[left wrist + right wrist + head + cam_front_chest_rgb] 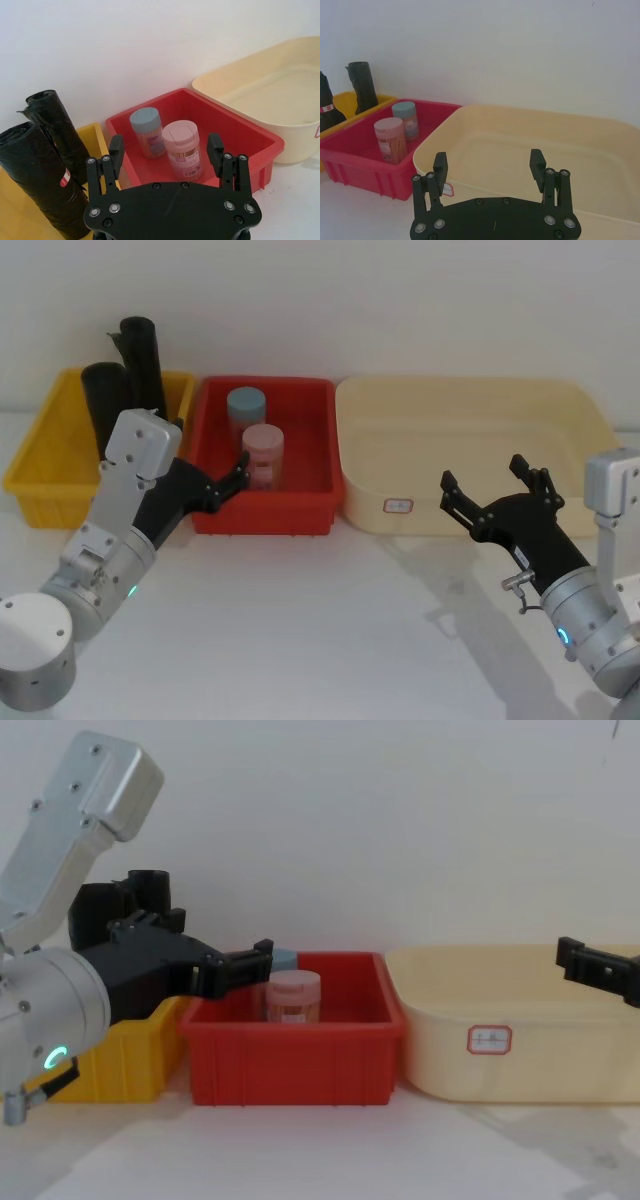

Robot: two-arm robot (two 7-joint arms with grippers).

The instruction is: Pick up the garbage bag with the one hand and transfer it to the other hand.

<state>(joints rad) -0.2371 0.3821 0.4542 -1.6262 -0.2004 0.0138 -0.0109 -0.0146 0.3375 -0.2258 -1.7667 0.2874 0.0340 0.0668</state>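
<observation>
Left wrist view: garbage bag (35, 175), its red-and-white label unreadable, upright in yellow bin (100, 142) at the counter's left end. Left gripper (165, 147) spread wide, empty, by red bin (260, 150). Right gripper (483, 472) spread wide, empty, over cream tub (370, 520).

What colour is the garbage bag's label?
Red and white; the label on the garbage bag shows best in the left wrist view.

Thick black garbage bag (35, 170) upright in yellow bin (40, 475)
</observation>
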